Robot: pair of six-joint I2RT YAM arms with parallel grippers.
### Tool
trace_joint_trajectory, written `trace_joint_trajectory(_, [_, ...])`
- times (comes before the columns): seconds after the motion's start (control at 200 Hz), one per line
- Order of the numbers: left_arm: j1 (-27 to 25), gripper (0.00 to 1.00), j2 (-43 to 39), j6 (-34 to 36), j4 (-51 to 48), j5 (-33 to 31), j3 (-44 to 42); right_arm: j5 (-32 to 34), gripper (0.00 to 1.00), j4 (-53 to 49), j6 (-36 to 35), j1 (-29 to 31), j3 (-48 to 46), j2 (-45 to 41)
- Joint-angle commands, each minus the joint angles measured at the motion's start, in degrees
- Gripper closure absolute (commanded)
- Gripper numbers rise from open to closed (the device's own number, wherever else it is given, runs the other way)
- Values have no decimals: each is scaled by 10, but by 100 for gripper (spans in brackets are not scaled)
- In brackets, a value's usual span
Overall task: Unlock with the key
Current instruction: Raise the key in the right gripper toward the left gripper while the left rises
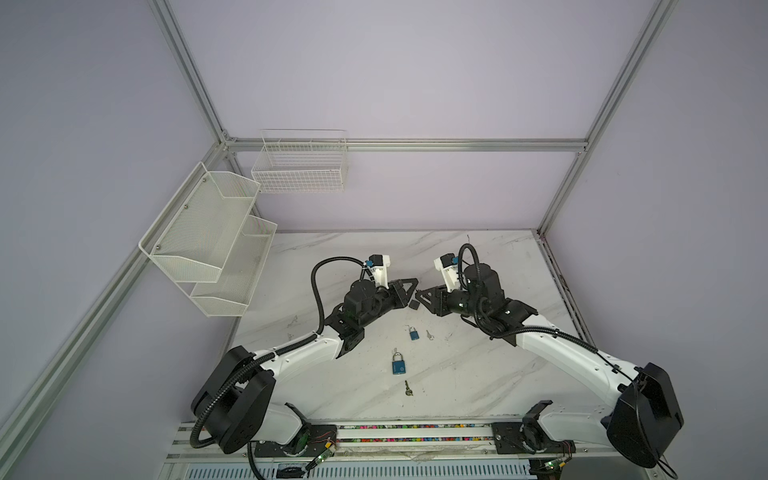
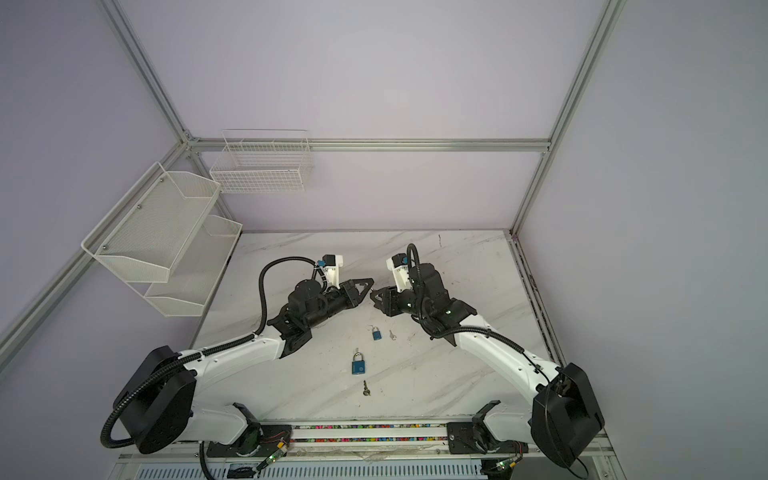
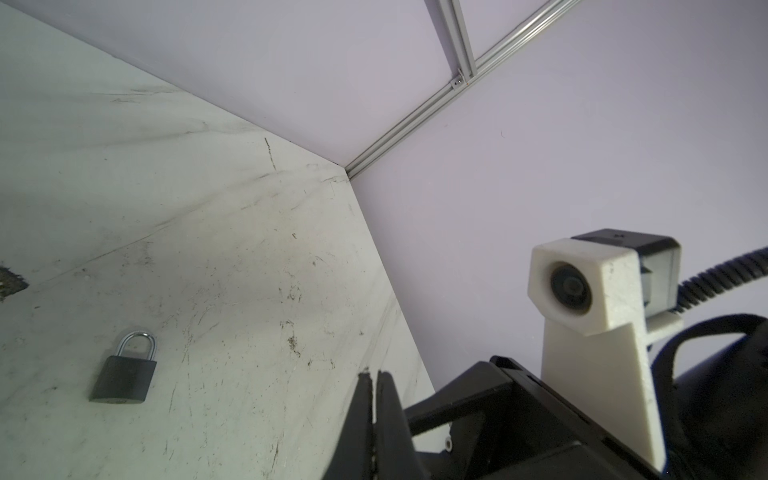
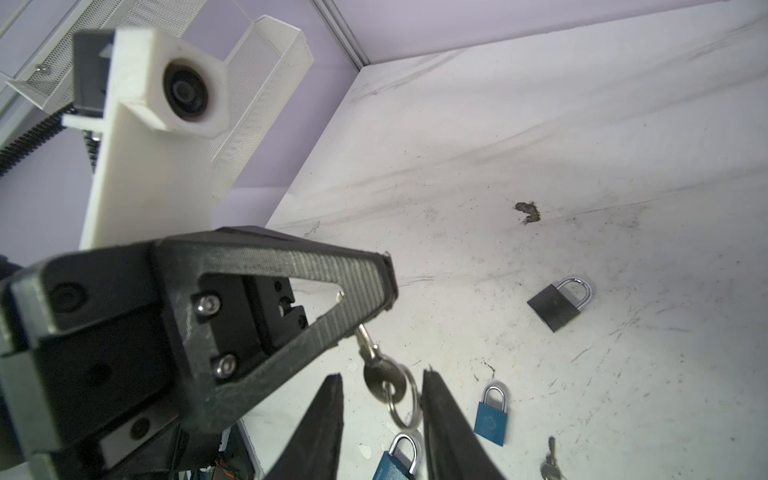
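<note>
Bench [image 1: 478,374]: hard, scuffed. Dropped key [image 4: 379,380] would bounce and skid off.
Left hand [image 3: 371,379]: clamped tight, mid-air over bench, pinching key by blade tip alone.
Right hand [image 4: 382,373]: parted slightly round key head, touching nothing.
Black padlock [image 4: 555,306], big blue padlock [image 1: 398,363], small blue padlock [image 1: 413,333]: loose on bench, unheld. Would slide under push. Which fits, cannot tell.
Key: thin hold, may swivel or drop.
Ring [image 4: 409,401]: dangling. Right hand closing on it instead of head would twist key.
</note>
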Motion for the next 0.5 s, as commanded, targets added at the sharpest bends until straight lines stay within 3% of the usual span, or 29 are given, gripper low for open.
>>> trace_joint_trajectory(0.0, [9, 100, -14, 43, 31, 50, 59, -67, 61, 41, 10, -27, -12, -16])
trace_joint_trajectory(0.13, [19, 100, -15, 47, 31, 89, 72, -161, 50, 122, 53, -85, -53, -35])
trace_joint_trajectory(0.245, [27, 100, -13, 53, 35, 126, 83, -223, 50, 174, 73, -107, -71, -32])
trace_joint_trajectory(0.495, [32, 100, 0, 67, 37, 180, 113, -287, 50, 310, 144, -109, -112, -37])
